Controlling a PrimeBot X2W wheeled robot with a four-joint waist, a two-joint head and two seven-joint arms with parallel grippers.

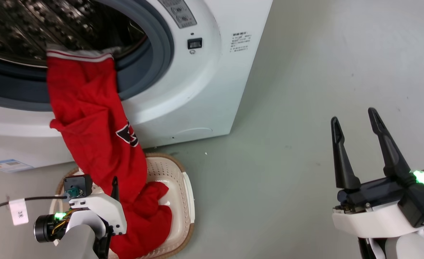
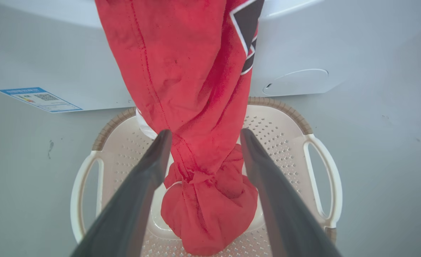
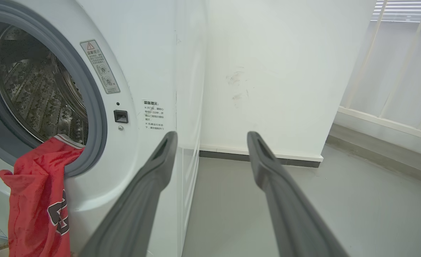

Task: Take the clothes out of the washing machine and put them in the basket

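Left wrist view shows left tool (image 2: 206,131) spread wide, straddling clothes (image 2: 182,71) over the basket (image 2: 285,110)

I see the clothes (image 1: 90,118) are soft, wrinkly red cloth. The washing machine (image 1: 204,90) is smooth, shiny white; its drum (image 3: 35,92) is bright bumpy metal. The basket (image 2: 278,132) is pale plastic full of holes, with a brown woven-look rim (image 2: 285,108).

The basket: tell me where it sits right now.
In the head view the basket sits at the lower left, on the floor right before the washing machine, with the red garment hanging from the porthole into it.
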